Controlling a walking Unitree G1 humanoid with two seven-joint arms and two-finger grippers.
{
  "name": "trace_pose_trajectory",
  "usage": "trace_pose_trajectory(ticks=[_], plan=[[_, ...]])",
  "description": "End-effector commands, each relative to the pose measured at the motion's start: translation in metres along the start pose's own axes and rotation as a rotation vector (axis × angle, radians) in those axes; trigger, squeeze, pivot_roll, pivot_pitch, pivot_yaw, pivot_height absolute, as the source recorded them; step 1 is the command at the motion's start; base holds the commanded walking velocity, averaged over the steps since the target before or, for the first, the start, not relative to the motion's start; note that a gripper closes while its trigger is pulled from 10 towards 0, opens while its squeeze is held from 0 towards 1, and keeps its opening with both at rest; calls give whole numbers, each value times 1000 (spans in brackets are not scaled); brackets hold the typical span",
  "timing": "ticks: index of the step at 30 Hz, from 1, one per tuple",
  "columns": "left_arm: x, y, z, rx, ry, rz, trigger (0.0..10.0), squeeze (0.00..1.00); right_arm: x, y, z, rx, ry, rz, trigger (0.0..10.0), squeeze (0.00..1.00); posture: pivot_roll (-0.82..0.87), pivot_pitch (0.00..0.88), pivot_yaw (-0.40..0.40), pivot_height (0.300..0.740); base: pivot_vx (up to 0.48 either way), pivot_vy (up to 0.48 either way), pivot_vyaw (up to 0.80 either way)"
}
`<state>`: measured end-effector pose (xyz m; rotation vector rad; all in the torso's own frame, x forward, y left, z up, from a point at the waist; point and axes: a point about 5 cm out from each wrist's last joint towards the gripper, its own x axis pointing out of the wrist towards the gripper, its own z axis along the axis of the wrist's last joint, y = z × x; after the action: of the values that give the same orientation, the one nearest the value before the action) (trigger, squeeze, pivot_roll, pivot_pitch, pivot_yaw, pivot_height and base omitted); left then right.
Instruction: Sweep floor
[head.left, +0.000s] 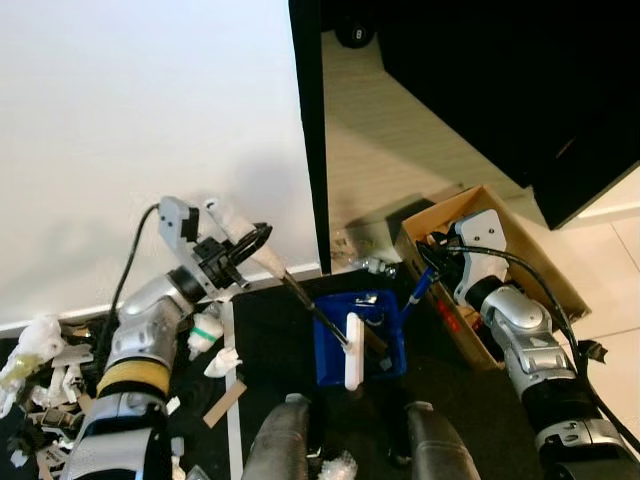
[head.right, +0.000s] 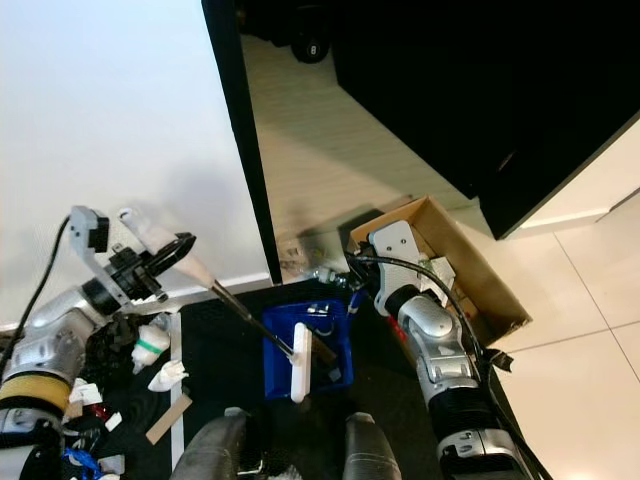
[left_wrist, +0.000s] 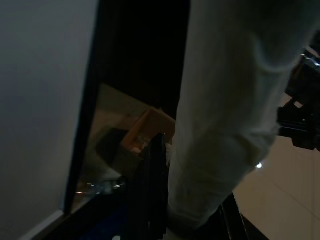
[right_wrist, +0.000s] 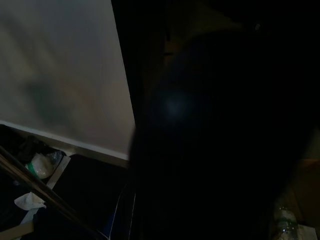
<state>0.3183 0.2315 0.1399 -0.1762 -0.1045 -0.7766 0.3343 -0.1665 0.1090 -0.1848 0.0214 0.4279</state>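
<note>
My left gripper (head.left: 243, 250) is shut on the white handle (head.left: 235, 232) of a brush, raised in front of the white wall. The brush's dark rod (head.left: 305, 303) slants down to its white head (head.left: 352, 351), which rests in a blue dustpan (head.left: 331, 362) standing on the black mat. The white handle (left_wrist: 225, 125) looms large in the left wrist view beside a black finger (left_wrist: 150, 190). My right gripper (head.left: 436, 262) is shut on the dustpan's blue handle (head.left: 416, 293), just in front of a cardboard box (head.left: 522, 248). The right wrist view is very dark; the rod (right_wrist: 30, 185) crosses it.
Scraps of paper, a white cup and other litter (head.left: 45, 375) lie on the floor at the left, along the skirting. A black door frame (head.left: 310, 130) and dark furniture (head.left: 520, 80) stand ahead. My two legs (head.left: 285, 440) show at the bottom.
</note>
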Motion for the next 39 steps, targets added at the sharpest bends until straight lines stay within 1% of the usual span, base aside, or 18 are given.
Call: trace_pose_trajectory(ticks=[1, 3, 4, 5, 7, 9, 10, 12, 15, 17, 21, 22, 23, 26, 27, 33, 37, 39], plan=[[-15, 6, 8, 22, 15, 45, 10000, 0, -5, 7, -16, 47, 50, 10, 10000, 0, 168, 314, 62, 740, 0, 0, 0], [-21, 10, 13, 32, 26, 87, 10000, 0, -6, 7, -16, 49, 50, 8, 10000, 0, 178, 311, 63, 740, 0, 0, 0], [-31, 16, 22, 29, 30, 234, 10000, 0, -8, 4, -19, 74, 49, -16, 10000, 0, 194, 304, 65, 740, 0, 0, 0], [-34, 18, 25, 12, 39, 293, 10000, 0, -9, 3, -20, 83, 50, -26, 10000, 0, 196, 303, 66, 740, 0, 0, 0], [-34, 18, 25, 12, 39, 293, 10000, 0, -9, 3, -20, 83, 50, -26, 10000, 0, 196, 303, 66, 740, 0, 0, 0], [-35, 17, 29, -76, 26, 449, 10000, 0, -13, -1, -22, 117, 43, -64, 10000, 0, 204, 293, 72, 740, 0, 0, 0], [-34, 16, 29, -71, 41, 499, 10000, 0, -14, -3, -22, 130, 40, -79, 10000, 0, 207, 289, 74, 740, 0, 0, 0], [-34, 16, 29, -71, 41, 499, 10000, 0, -14, -3, -22, 130, 40, -79, 10000, 0, 207, 289, 74, 740, 0, 0, 0], [-24, 7, 16, 69, 217, 667, 10000, 0, -20, -6, -21, 207, 2, -158, 10000, 0, 205, 272, 78, 740, 0, 0, 0], [-17, 5, 12, 74, 227, 674, 10000, 0, -22, -7, -16, 265, -42, -201, 10000, 0, 194, 258, 85, 740, 0, 0, 0], [-15, 4, 4, -33, 219, 696, 10000, 0, -25, -14, -2, 339, -132, -298, 10000, 0, 181, 244, 90, 740, 0, 0, 0], [-15, 4, 4, -33, 219, 696, 10000, 0, -25, -14, -2, 339, -132, -298, 10000, 0, 181, 244, 90, 740, 0, 0, 0], [-22, 6, -1, 28, 230, 780, 10000, 0, -29, -22, 9, 360, -195, -352, 10000, 0, 173, 237, 91, 740, 0, 0, 0], [-24, 5, -5, 1, 244, 819, 10000, 0, -32, -26, 18, 360, -235, -381, 10000, 0, 169, 234, 91, 740, 0, 0, 0], [-23, 3, -4, -56, 222, 814, 10000, 0, -33, -26, 22, 343, -248, -384, 10000, 0, 162, 225, 93, 740, 0, 0, 0], [-20, -1, -6, -154, 205, 789, 10000, 0, -42, -22, 34, 332, -291, -383, 10000, 0, 150, 200, 89, 740, 0, 0, 0], [-19, -6, -10, -184, 226, 760, 10000, 0, -47, -18, 38, 335, -291, -361, 10000, 0, 142, 185, 82, 740, 0, 0, 0], [-18, -7, -11, -154, 242, 757, 10000, 0, -54, -17, 42, 324, -287, -343, 10000, 0, 138, 180, 79, 740, 0, 0, 0]])
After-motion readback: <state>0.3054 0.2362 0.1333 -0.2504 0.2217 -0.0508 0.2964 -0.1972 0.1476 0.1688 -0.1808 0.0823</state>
